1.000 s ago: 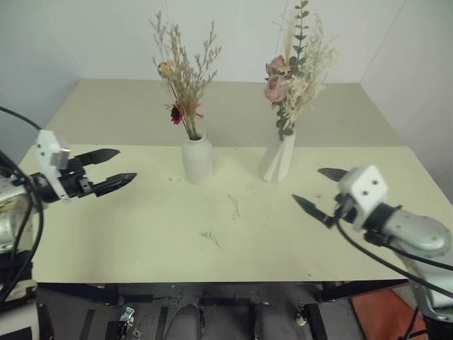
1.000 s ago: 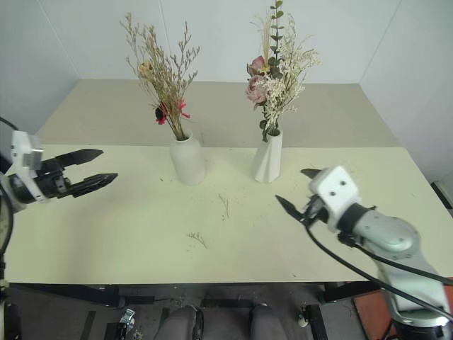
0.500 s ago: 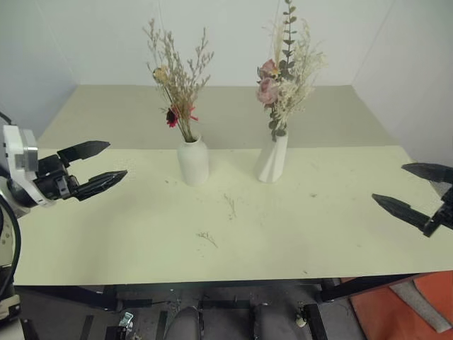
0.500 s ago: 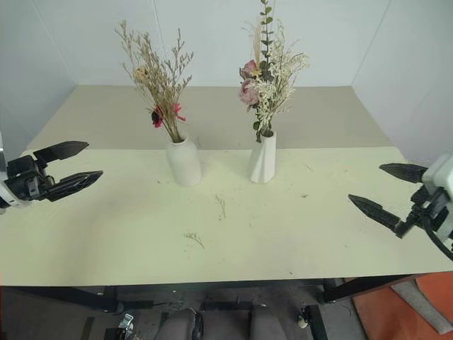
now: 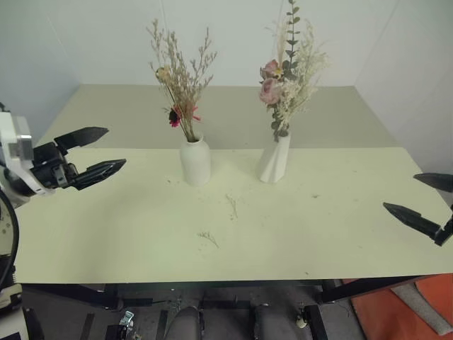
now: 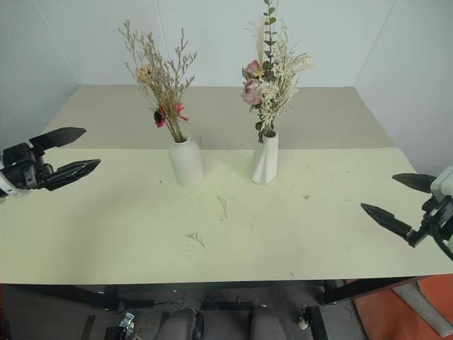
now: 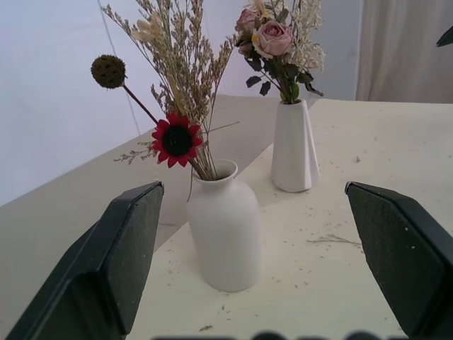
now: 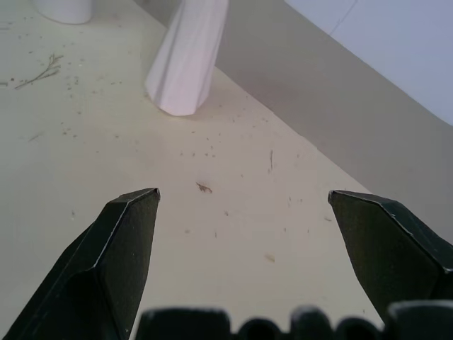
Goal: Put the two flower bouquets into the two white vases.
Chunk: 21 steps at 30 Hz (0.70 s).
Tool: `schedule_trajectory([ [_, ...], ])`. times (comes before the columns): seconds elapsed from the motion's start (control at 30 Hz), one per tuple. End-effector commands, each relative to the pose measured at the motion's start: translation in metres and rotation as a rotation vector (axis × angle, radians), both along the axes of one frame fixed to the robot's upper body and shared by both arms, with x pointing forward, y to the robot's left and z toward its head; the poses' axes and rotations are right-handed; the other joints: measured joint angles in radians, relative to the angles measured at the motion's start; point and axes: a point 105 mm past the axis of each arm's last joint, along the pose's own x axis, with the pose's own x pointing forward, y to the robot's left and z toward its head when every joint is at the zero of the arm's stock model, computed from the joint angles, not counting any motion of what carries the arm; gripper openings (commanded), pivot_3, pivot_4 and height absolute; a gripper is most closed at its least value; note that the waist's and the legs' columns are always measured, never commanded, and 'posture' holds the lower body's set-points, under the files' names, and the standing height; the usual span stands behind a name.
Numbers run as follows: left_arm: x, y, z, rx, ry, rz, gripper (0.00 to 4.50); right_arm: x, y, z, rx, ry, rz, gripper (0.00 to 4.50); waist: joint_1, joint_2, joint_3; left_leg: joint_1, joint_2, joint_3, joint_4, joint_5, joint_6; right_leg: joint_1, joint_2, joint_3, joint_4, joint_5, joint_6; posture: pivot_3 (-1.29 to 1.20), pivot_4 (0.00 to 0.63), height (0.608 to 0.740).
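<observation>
White and smooth, the round bottle vase is holding the beige dried bouquet, and just beside it the slanted cone vase is holding the pink rose bouquet. Both are standing on the pale table (only twig scraps are lying loose). The left gripper and right gripper are hanging wide apart, empty. The job looks done, so moving slowly, away from the vases, is best.
</observation>
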Motion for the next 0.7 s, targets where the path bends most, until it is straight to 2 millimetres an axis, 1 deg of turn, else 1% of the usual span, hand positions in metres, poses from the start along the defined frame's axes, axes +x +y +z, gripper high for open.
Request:
schedule_trajectory([
  [0.03, 0.004, -0.002, 0.010, 0.010, -0.049, -0.022, 4.48, -0.009, 0.005, 0.011, -0.013, -0.062, -0.016, 4.50, 0.001, 0.000, 0.000, 0.000, 0.000, 0.000, 0.000, 0.000, 0.000, 0.000, 0.000, 0.000, 0.000, 0.000, 0.000, 0.00, 0.150, 0.740],
  [0.2, 0.018, -0.010, 0.010, 0.035, -0.041, -0.070, 4.48, -0.022, 0.004, 0.005, -0.019, -0.052, -0.052, 4.50, 0.003, 0.000, 0.000, -0.001, 0.000, 0.000, 0.000, 0.000, 0.000, 0.000, 0.000, 0.000, -0.001, 0.000, 0.000, 0.00, 0.150, 0.740],
  [0.33, 0.023, -0.009, 0.016, 0.030, -0.053, -0.081, 4.48, -0.025, 0.006, 0.003, -0.014, -0.063, -0.070, 4.50, -0.002, 0.000, 0.000, -0.001, 0.000, 0.000, 0.000, 0.000, 0.000, 0.000, 0.000, 0.000, -0.001, 0.000, 0.000, 0.00, 0.150, 0.740],
  [0.5, 0.026, -0.005, 0.019, 0.038, -0.061, -0.070, 4.48, -0.023, 0.007, 0.002, -0.007, -0.068, -0.075, 4.50, -0.006, 0.000, 0.000, 0.000, 0.000, 0.000, 0.000, 0.000, 0.000, 0.000, 0.000, 0.001, -0.001, 0.000, 0.000, 0.00, 0.150, 0.740],
  [0.7, 0.023, -0.003, 0.013, 0.050, -0.044, -0.060, 4.48, -0.017, 0.007, -0.003, -0.005, -0.061, -0.066, 4.50, -0.002, 0.000, 0.000, -0.001, 0.000, 0.000, 0.000, 0.000, 0.000, 0.000, 0.000, 0.000, -0.001, 0.000, 0.001, 0.00, 0.150, 0.740],
])
